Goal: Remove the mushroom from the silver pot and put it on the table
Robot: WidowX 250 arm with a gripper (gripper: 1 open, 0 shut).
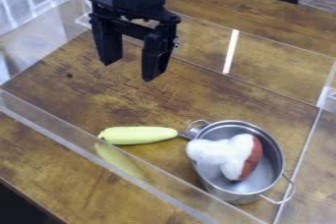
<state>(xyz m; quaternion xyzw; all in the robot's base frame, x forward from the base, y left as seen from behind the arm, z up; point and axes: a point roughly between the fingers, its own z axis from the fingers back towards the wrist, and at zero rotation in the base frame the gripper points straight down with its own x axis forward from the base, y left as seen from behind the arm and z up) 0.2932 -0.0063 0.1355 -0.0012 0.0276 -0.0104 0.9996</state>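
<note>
The mushroom (234, 154) lies on its side inside the silver pot (210, 173) at the lower right, white stem toward the left and reddish-brown cap toward the right. The pot stands on the brown wood-grain table (79, 90). My black gripper (129, 63) hangs above the table at the upper left, well apart from the pot, pointing down. Its two fingers stand open with nothing between them.
A yellow-green oblong vegetable (138, 135) lies on the table just left of the pot, near its wire handle. Clear acrylic walls (237, 51) edge the table at the back, left and front.
</note>
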